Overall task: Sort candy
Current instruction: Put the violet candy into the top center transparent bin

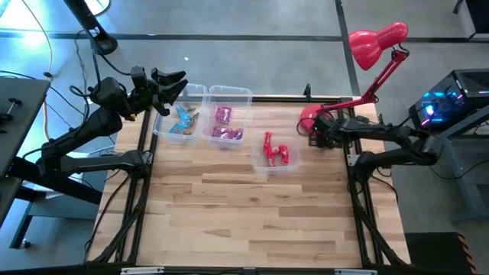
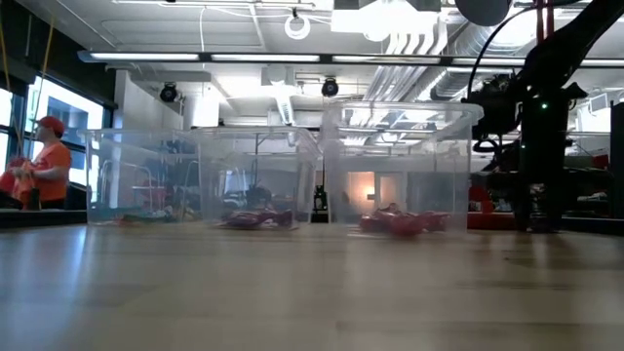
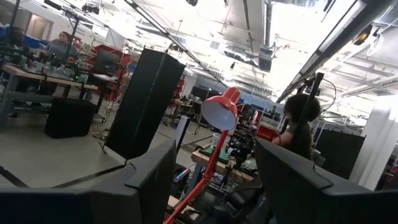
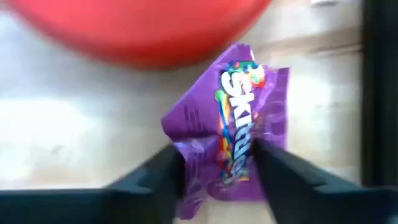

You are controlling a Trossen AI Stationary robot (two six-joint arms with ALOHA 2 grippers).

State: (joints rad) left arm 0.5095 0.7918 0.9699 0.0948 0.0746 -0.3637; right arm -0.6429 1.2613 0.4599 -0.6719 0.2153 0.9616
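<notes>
One purple "Skittles" candy packet (image 4: 236, 134)

Most of the candy was already sorted by colour into three clear bins: light blue wrappers (image 1: 183, 121) heaped in the left one, shiny purple-pink ones (image 1: 226, 124) in the middle, and red ones (image 1: 273, 150) in the smaller bin nearer the front. One crumpled purple packet (image 4: 233, 130) with rainbow lettering lay on the surface just beside the red lamp base, its lower end between the right end effector (image 4: 217, 171) fingers.
</notes>
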